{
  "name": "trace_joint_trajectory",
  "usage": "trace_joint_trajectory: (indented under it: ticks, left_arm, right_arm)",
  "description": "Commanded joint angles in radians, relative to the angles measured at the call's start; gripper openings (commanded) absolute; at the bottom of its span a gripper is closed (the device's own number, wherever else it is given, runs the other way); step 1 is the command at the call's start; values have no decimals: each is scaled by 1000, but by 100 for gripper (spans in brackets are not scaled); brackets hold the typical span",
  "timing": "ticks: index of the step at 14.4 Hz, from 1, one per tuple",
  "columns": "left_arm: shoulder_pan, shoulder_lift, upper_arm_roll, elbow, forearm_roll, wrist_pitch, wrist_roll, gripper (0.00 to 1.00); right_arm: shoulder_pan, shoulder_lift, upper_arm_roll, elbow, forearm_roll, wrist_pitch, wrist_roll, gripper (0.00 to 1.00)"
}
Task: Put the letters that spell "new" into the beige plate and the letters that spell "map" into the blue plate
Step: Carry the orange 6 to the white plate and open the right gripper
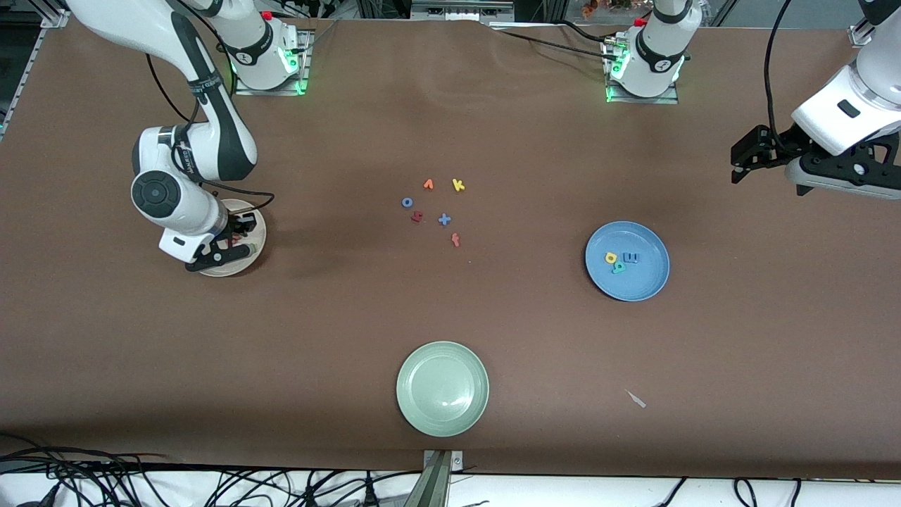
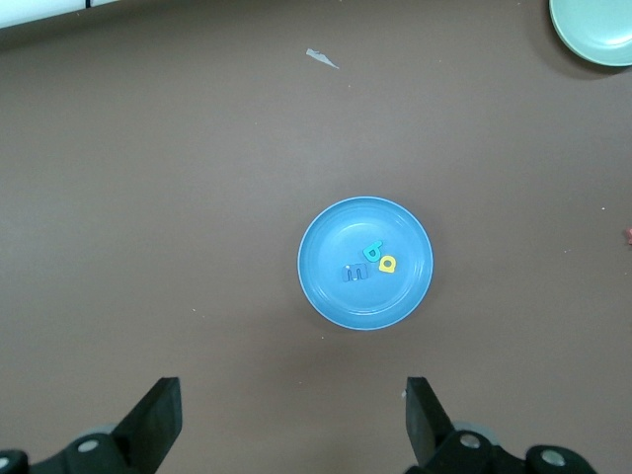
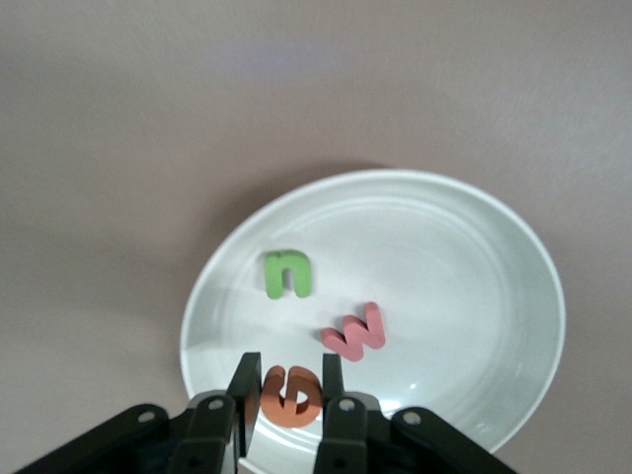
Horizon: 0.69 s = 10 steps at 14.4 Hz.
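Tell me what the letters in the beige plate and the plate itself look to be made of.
The green "n", salmon "w" and orange "e", the last pinched by the right gripper, look like foam: thick, matte, soft-edged slabs with no shine. The beige plate looks glazed ceramic or hard plastic; its smooth surface shows soft reflections and faint rings. Which of the two cannot be told.

Looks like a robotics lab: wide bench under brown matte covering [image 1: 450, 338], two white jointed arms bolted at 12 o'clock on metal base plates with green indicator lights [image 1: 299, 67], black loose cables [image 1: 105, 475] tangled along the 6 o'clock edge.
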Motion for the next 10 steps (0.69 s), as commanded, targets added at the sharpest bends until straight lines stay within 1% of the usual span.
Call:
trace_joint_trajectory:
  ticks: [1, 2, 3, 4, 7, 10]
  left_arm:
    - [12, 18, -2, 46, -20, -26, 11, 100]
    - [15, 18, -1, 47, -24, -26, 16, 100]
    - [20, 18, -2, 61, -26, -26, 13, 100]
    - [20, 27, -4, 75, -20, -26, 13, 100]
    - [32, 34, -2, 77, -24, -30, 22, 100]
    - [29, 38, -4, 77, -26, -30, 20, 100]
  right_arm:
    - [5, -39, -5, -40, 15, 9, -9, 97]
    - [5, -39, -6, -24, 21, -20, 2, 100]
    - [5, -39, -6, 8, 31, -63, 15, 100]
    - [5, -38, -5, 52, 44, -129, 26, 100]
    - [15, -27, 0, 198, 90, -341, 34, 100]
    - [18, -24, 5, 330, 91, -514, 57, 100]
